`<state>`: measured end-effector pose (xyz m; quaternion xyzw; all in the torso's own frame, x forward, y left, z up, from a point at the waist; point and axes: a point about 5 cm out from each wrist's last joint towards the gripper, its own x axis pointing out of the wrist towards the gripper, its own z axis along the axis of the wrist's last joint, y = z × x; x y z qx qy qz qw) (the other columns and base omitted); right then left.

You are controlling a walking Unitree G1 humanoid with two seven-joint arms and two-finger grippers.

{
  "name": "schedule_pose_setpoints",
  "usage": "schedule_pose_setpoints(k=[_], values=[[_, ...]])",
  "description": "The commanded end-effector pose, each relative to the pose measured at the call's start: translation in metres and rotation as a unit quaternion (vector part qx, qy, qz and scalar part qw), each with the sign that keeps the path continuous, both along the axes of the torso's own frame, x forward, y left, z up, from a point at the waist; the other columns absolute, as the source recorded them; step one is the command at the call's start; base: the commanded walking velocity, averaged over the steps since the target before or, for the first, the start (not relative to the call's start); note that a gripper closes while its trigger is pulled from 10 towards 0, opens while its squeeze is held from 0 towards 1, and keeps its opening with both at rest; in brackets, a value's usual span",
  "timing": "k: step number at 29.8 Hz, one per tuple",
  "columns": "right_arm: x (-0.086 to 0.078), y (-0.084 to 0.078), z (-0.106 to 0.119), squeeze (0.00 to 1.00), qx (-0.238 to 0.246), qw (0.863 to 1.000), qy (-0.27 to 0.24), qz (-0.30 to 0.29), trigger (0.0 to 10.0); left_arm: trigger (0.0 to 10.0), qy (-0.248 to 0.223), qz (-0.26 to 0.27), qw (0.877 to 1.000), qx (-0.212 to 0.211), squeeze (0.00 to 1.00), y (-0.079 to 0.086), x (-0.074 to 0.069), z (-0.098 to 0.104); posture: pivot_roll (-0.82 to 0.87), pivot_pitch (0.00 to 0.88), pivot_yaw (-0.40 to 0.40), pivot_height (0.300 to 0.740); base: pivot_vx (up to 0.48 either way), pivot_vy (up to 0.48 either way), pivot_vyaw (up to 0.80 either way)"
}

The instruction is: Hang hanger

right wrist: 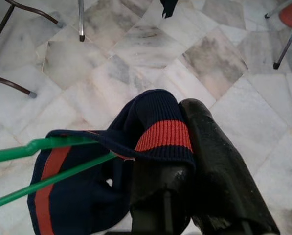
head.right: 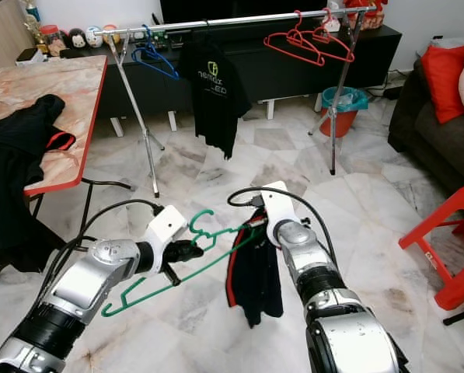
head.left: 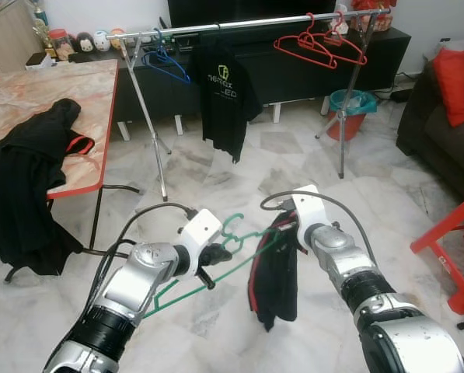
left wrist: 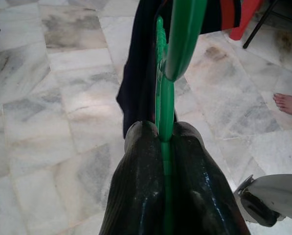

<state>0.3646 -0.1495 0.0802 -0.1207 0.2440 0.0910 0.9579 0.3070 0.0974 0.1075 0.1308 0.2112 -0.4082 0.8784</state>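
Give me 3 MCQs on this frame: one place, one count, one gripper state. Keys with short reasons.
1. Where is the black T-shirt?
A. on the table
B. hanging from the rail
C. on the floor

2. How many red hangers are on the rail?
A. none
B. two
C. five

3. What is the left gripper doing?
A. shut on the green hanger
B. open over the floor
C. holding a cup

Key: 1 B, it hangs below the bar. 2 B, two red frames overlap. 3 A, fingers pinch the green hanger.
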Motion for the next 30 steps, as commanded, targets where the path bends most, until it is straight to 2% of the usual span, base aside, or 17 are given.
schedule_pose_setpoints(k=[1,5,12,19,20,24,30], values=[[0.002,0.002,0.006,0.0,0.0,1.0,-0.012,0.009,10.0,10.0,-0.004,0.006,1.0,-0.001,0.0,0.002,0.004,0.004,0.04,0.007,0.013,0.74,0.0,0.0,0.0],[-0.001,0.007,0.005,0.0,-0.007,0.998,-0.001,0.055,10.0,10.0,0.002,-0.031,0.999,-0.013,0.0,-0.006,-0.004,0.004,0.04,0.006,0.012,0.74,0.0,0.0,0.0],[-0.008,0.013,0.0,0.0,-0.045,0.99,0.029,0.132,10.0,10.0,0.002,-0.038,0.999,-0.014,0.0,-0.006,-0.006,0.004,0.04,0.004,0.01,0.74,0.0,0.0,0.0],[-0.008,0.012,0.009,0.0,-0.043,0.99,0.018,0.132,10.0,10.0,0.019,0.003,1.0,0.01,0.0,-0.002,0.0,-0.002,0.04,0.002,0.013,0.74,0.0,0.0,0.0],[-0.008,0.011,0.011,0.0,-0.042,0.991,0.014,0.125,10.0,10.0,0.028,0.014,0.999,0.031,0.0,0.001,0.001,-0.007,0.04,0.001,0.013,0.74,0.0,0.0,0.0],[-0.009,0.009,0.014,0.0,-0.044,0.992,0.009,0.118,10.0,10.0,0.037,0.042,0.997,0.06,0.0,0.007,0.003,-0.014,0.04,0.001,0.014,0.74,0.0,0.0,0.0],[-0.011,0.009,0.015,0.0,-0.047,0.993,0.007,0.11,10.0,10.0,0.034,0.101,0.992,0.071,0.0,0.013,0.01,-0.015,0.04,0.004,0.015,0.74,0.0,0.0,0.0]])
